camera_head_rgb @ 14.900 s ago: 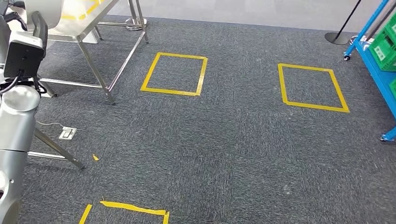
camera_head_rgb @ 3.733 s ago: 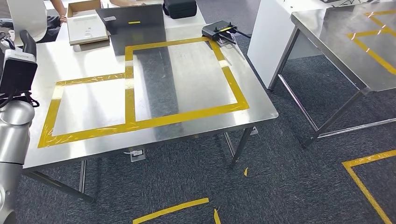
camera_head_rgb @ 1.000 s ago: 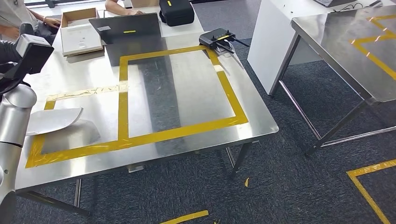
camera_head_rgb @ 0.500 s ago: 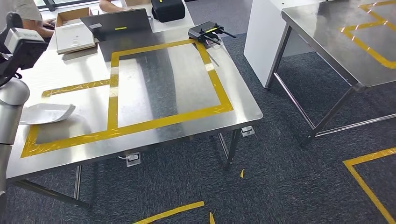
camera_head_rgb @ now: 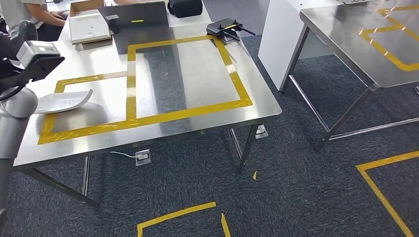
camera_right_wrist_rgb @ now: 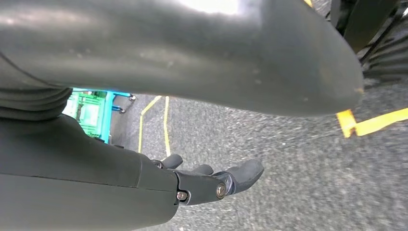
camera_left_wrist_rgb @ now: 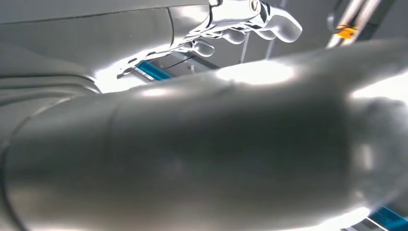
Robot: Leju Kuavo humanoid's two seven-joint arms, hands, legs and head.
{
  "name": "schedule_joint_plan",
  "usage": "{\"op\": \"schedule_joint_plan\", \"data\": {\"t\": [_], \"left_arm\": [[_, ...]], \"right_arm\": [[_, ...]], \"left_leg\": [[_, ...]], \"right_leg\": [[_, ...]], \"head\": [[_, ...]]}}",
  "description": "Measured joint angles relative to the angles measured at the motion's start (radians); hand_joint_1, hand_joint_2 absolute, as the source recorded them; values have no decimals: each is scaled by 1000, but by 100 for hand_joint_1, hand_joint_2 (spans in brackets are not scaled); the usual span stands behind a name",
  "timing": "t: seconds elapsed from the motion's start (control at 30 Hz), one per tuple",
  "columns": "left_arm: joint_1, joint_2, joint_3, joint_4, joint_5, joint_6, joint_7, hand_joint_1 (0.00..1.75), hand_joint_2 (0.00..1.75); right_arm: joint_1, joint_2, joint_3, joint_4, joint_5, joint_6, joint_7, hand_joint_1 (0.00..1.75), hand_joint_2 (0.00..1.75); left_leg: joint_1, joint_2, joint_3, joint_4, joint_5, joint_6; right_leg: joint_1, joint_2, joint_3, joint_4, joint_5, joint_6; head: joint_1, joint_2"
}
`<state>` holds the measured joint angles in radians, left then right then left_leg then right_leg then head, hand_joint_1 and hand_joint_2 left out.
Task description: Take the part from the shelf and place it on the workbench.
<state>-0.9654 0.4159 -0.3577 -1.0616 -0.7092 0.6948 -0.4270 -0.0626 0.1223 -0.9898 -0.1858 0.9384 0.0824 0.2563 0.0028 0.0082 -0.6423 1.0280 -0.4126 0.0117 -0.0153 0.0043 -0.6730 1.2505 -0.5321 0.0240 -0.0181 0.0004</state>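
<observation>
The part point(camera_head_rgb: 64, 101) is a white curved shell. In the head view it lies on the left taped rectangle of the steel workbench point(camera_head_rgb: 197, 64), beside my left arm point(camera_head_rgb: 17, 106). In the left wrist view my thumb point(camera_left_wrist_rgb: 216, 144) is close to the camera, and my left hand point(camera_left_wrist_rgb: 240, 14) stretches out its fingers and grips nothing. My right hand point(camera_right_wrist_rgb: 211, 180) hangs over the carpet, fingers stretched out and holding nothing.
A laptop point(camera_head_rgb: 133, 17), a white box point(camera_head_rgb: 89, 27), a black bag point(camera_head_rgb: 185, 7) and a black router point(camera_head_rgb: 225, 27) stand along the bench's far edge. A person point(camera_head_rgb: 34, 10) sits behind it. To the right are a white cabinet point(camera_head_rgb: 281, 34) and a second steel table point(camera_head_rgb: 365, 44).
The camera swung from the open floor to the workbench and keeps shifting. The part came into view at my left arm and now lies on the left taped rectangle.
</observation>
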Motion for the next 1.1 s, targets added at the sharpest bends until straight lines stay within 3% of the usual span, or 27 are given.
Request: {"op": "schedule_joint_plan", "data": {"t": [0.07, 0.1, 0.13, 0.23, 0.27, 0.3, 0.37, 0.4, 0.43, 0.47, 0.5, 0.53, 0.6, 0.63, 0.7, 0.73, 0.77, 0.8, 0.87, 0.9, 0.93, 0.97, 1.0, 1.03, 1.1], "left_arm": [[3, 7, 0, -12, -23, 2, 6, 0, 0], [5, 11, 0, -17, -33, 4, 9, 0, 0], [10, 15, 2, -21, -41, 4, 10, 0, 0], [50, 30, 25, -33, -53, 5, 0, 0, 0], [70, 34, 41, -38, -58, 5, -9, 0, 0], [92, 38, 62, -43, -63, 5, -18, 0, 0], [133, 40, 105, -52, -69, 5, -32, 0, 0], [150, 41, 121, -55, -69, 5, -36, 0, 0], [165, 41, 134, -57, -69, 5, -38, 0, 0], [176, 41, 143, -60, -69, 5, -39, 0, 0], [183, 41, 151, -64, -70, 5, -40, 0, 0], [186, 41, 158, -68, -70, 5, -41, 0, 0], [190, 43, 172, -78, -72, 5, -41, 0, 0], [192, 44, 179, -82, -75, 5, -41, 0, 0], [215, 43, 205, -92, -86, 6, -47, 0, 0], [237, 37, 229, -100, -91, 6, -62, 0, 0], [267, 26, 262, -112, -93, 6, -85, 0, 0], [305, 12, 304, -127, -90, 6, -114, 0, 0], [391, -27, 401, -154, -75, 6, -182, 0, 0], [434, -49, 453, -165, -64, 6, -212, 0, 0], [477, -72, 501, -173, -51, 6, -237, 0, 0], [517, -94, 545, -180, -35, 6, -252, 0, 0], [559, -117, 588, -189, -16, 6, -261, 0, 0], [597, -137, 626, -199, 4, 6, -265, 0, 0], [669, -186, 697, -227, 40, 6, -268, 0, 0]], "right_arm": [[-4, 0, -1, 0, -2, 1, 3, 0, 0], [-5, 0, -1, 0, -4, 1, 4, 0, 0], [-7, 0, -2, 0, -4, 2, 6, 0, 0], [-6, 2, -3, 0, -4, 2, 7, 0, 0], [-6, 2, -4, 0, -5, 2, 6, 0, 0], [-6, 3, -5, 0, -6, 2, 6, 0, 0], [-6, 2, -8, 0, -6, 1, 6, 0, 0], [-5, 2, -9, 0, -6, 2, 6, 0, 0], [-5, 3, -9, 0, -6, 2, 6, 0, 0], [-5, 3, -10, 0, -6, 2, 6, 0, 0], [-6, 3, -10, 0, -7, 2, 6, 0, 0], [-6, 3, -10, 0, -7, 2, 6, 0, 0], [-7, 4, -10, 0, -7, 2, 7, 0, 0], [-7, 5, -10, 0, -6, 2, 8, 0, 0], [-6, 6, -11, 0, -6, 2, 9, 0, 0], [-5, 6, -13, 0, -6, 1, 8, 0, 0], [-4, 6, -14, 0, -6, 1, 7, 0, 0], [-2, 7, -16, 0, -6, 0, 7, 0, 0], [-1, 7, -18, 0, -4, -3, 7, 0, 0], [-1, 7, -19, 0, -2, -6, 8, 0, 0], [0, 7, -20, 0, -1, -8, 8, 0, 0], [0, 7, -22, 0, 0, -9, 9, 0, 0], [0, 6, -24, 0, 1, -10, 9, 0, 0], [0, 6, -25, 0, 2, -11, 10, 0, 0], [-1, 6, -26, 0, 4, -13, 11, 0, 0]], "left_leg": [[-1, 1, -23, 9, 15, -10], [-2, 1, -28, 12, 22, -16], [-3, 2, -30, 12, 29, -23], [-2, 1, -34, 7, 36, -42], [-1, 0, -41, 23, 11, -48], [1, -2, -53, 59, -33, -53], [3, -3, -82, 181, -137, -62], [3, -3, -90, 241, -165, -64], [3, -3, -85, 279, -169, -64], [3, -4, -64, 284, -153, -62], [3, -4, -25, 253, -127, -59], [2, -5, 29, 192, -111, -54], [-3, -6, 131, 50, -123, -43], [-6, -7, 158, 6, -137, -37], [-9, -5, 159, -16, -132, -23], [-8, -2, 156, -22, -121, -15], [-7, 2, 149, -28, -108, -6], [-5, 5, 140, -32, -93, 1], [-5, 9, 116, -32, -69, 7], [-6, 11, 102, -30, -58, 6], [-6, 12, 86, -27, -47, 5], [-6, 13, 70, -23, -38, 3], [-5, 14, 55, -19, -30, 0], [-5, 14, 41, -12, -23, -3], [-6, 15, 19, 1, -13, -12]], "right_leg": [[2, 1, 93, -126, 10, -8], [4, 2, 121, -170, 3, -15], [6, 3, 130, -191, -4, -24], [5, 3, 116, -201, 20, -49], [3, 2, 107, -204, 32, -55], [1, 0, 95, -207, 46, -60], [2, 0, 64, -208, 71, -65], [2, -1, 47, -208, 84, -65], [3, -1, 31, -207, 97, -65], [3, -2, 15, -207, 109, -64], [4, -2, 1, -206, 121, -62], [4, -3, -10, -206, 132, -60], [6, -2, -23, -207, 153, -51], [6, -2, -24, -209, 164, -45], [3, 0, -22, -221, 184, -30], [1, 0, -23, -221, 183, -24], [0, 1, -28, -210, 163, -19], [0, 1, -39, -179, 123, -15], [0, 1, -69, -61, 16, -10], [0, 0, -81, 3, -16, -7], [0, 0, -82, 49, -22, -5], [0, 0, -68, 63, -7, -5], [0, 0, -36, 44, 18, -6], [-1, 0, 12, -7, 36, -7], [3, 2, 111, -140, 23, -15]], "head": [[-1, 0], [0, 0], [0, 0], [1, 0], [1, 0], [-1, 0], [-3, 0], [-3, 0], [-3, 0], [-3, 0], [-3, 0], [-3, 0], [-2, 0], [-4, 0], [-8, 0], [-10, 0], [-9, 0], [-8, 0], [-4, 0], [-3, 0], [-3, 0], [-2, 0], [-1, 0], [-1, 0], [-1, 0]]}}
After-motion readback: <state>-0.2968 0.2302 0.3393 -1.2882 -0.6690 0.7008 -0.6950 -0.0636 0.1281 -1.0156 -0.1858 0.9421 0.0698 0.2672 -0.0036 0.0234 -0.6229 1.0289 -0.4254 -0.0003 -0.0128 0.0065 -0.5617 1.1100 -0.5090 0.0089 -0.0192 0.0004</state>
